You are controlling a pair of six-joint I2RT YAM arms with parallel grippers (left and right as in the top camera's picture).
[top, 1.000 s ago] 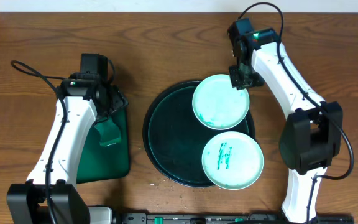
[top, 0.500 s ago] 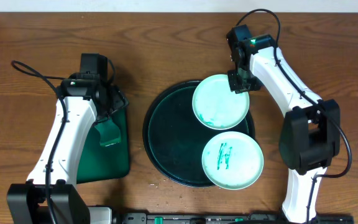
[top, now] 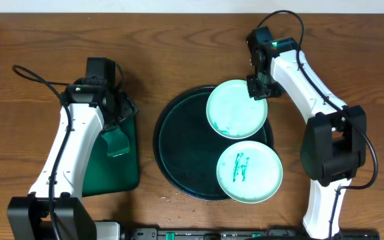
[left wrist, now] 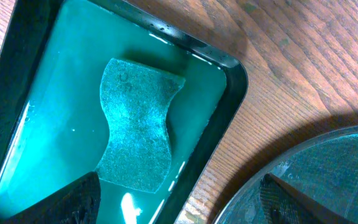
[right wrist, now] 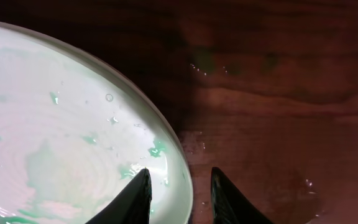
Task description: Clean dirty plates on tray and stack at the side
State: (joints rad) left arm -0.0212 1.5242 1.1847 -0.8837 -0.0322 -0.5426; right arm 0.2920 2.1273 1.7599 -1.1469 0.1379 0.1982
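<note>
Two pale green plates lie on the round dark tray [top: 179, 153]. The upper plate [top: 235, 110] has faint wet smears and rests at the tray's back right rim. The lower plate [top: 249, 172] carries a green stain. My right gripper [top: 257, 87] straddles the upper plate's far right rim [right wrist: 61, 124], with one finger inside and one outside [right wrist: 180, 180], part open above it. My left gripper [top: 115, 115] is open and empty [left wrist: 180, 180] above the corner of the green basin [left wrist: 232, 81], just short of the sponge [left wrist: 138, 124].
The green basin [top: 112, 173] holds water and the sponge [top: 117, 143] at the left of the table. The round tray's rim [left wrist: 328, 174] shows beside the left gripper. Bare wood lies right of the tray [top: 372, 80], with water drops [right wrist: 197, 65].
My right arm has shifted slightly at the upper plate's rim. The plates, the sponge and the left arm have not moved.
</note>
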